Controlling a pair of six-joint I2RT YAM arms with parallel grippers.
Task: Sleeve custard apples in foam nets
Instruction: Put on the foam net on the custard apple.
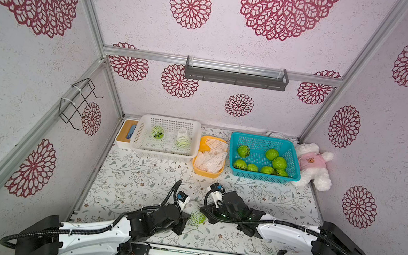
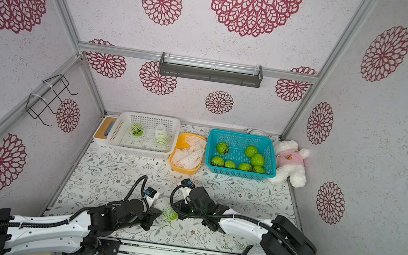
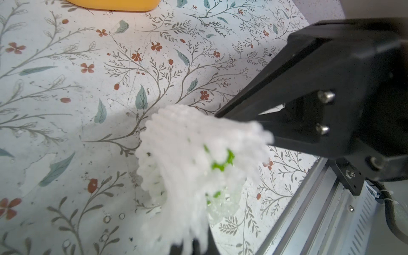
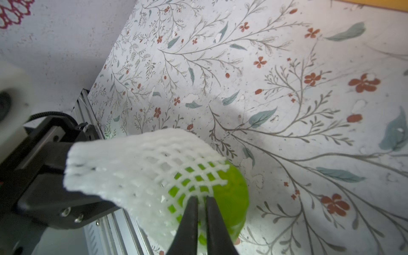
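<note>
At the front middle of the table, in both top views, a green custard apple (image 1: 198,218) (image 2: 171,215) lies partly inside a white foam net (image 1: 192,209) (image 2: 162,205). My left gripper (image 1: 186,219) (image 3: 189,245) is shut on one end of that net (image 3: 198,154), and green shows through the mesh. From the opposite side, my right gripper (image 1: 204,211) (image 4: 201,197) is shut on the stretched rim of the net (image 4: 143,167), right against the bare half of the fruit (image 4: 234,198).
A white basket (image 1: 166,153) at the back holds two sleeved fruits (image 1: 158,132) (image 1: 183,139). Beside it stand a yellow tray (image 1: 206,173) of loose foam nets (image 1: 212,154) and a teal basket (image 1: 263,176) with several bare custard apples. A teddy bear (image 1: 314,165) lies at the back right.
</note>
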